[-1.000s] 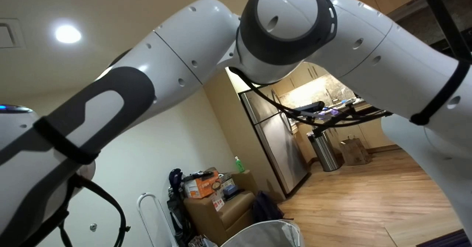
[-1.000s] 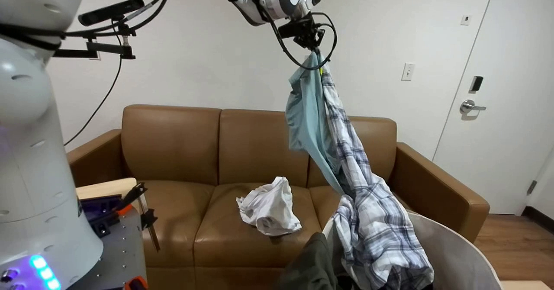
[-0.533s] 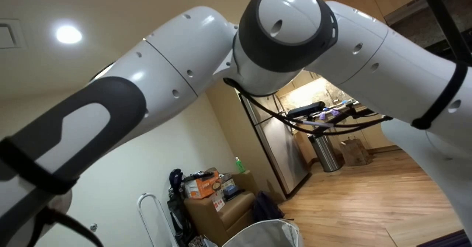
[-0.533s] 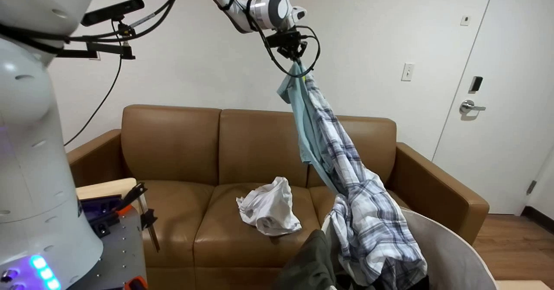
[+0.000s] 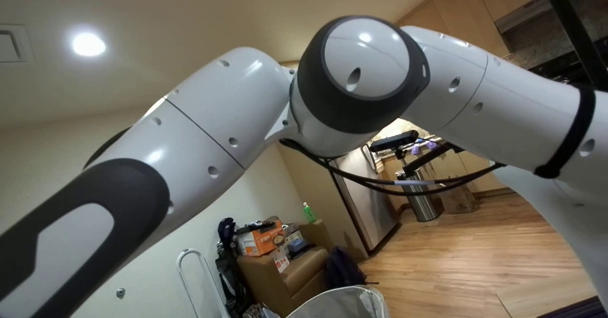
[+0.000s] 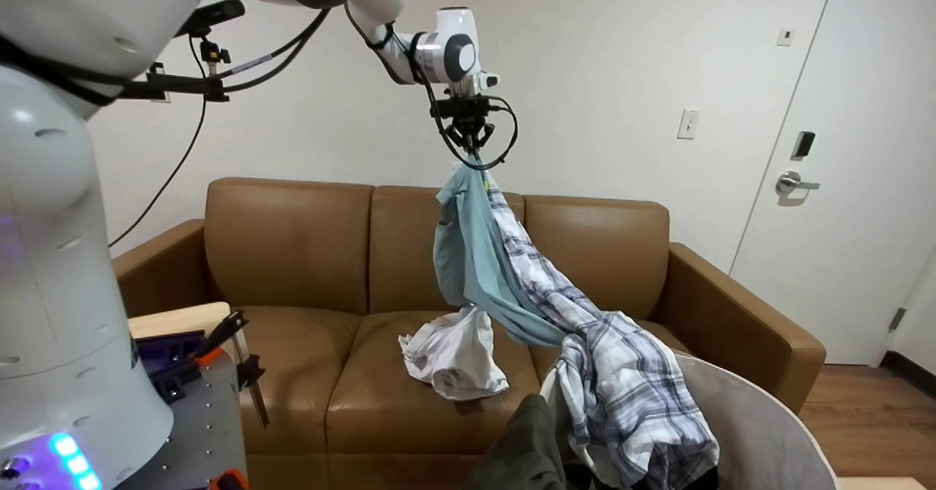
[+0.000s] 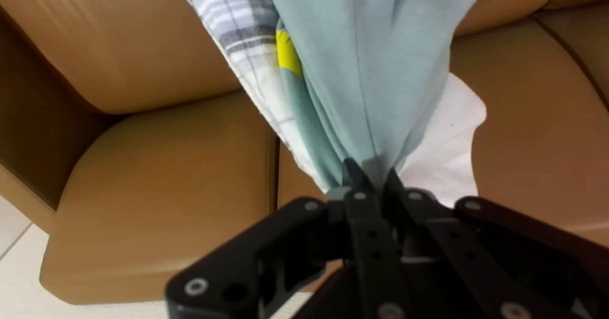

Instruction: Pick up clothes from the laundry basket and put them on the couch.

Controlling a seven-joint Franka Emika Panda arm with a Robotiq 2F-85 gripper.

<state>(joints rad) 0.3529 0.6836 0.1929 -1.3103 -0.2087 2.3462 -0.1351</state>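
Note:
My gripper [image 6: 474,152] is shut on a teal garment [image 6: 468,238] and the end of a white-and-blue plaid shirt [image 6: 625,373], above the brown couch [image 6: 292,249]. In the wrist view the fingertips [image 7: 371,171] pinch the bunched teal garment [image 7: 376,62], with the plaid shirt [image 7: 238,19] beside it. The plaid shirt stretches down to the laundry basket [image 6: 753,417], and its bulk lies at the basket's rim. A white cloth [image 6: 457,355] lies crumpled on the middle seat, partly behind the teal garment. My gripper is out of view in an exterior view where the basket rim [image 5: 342,296] shows.
A dark green garment [image 6: 523,450] hangs at the basket's near side. The robot's base stands by a grey metal table [image 6: 201,431] with clamps. A camera on a bracket [image 5: 394,141] is near the arm. A loaded brown armchair [image 5: 299,270] stands by the wall.
My gripper has moved down and to the left in an exterior view, pulling the teal garment and plaid shirt along. The teal garment sags lower, now overlapping the white cloth. The arm's elbow has lowered.

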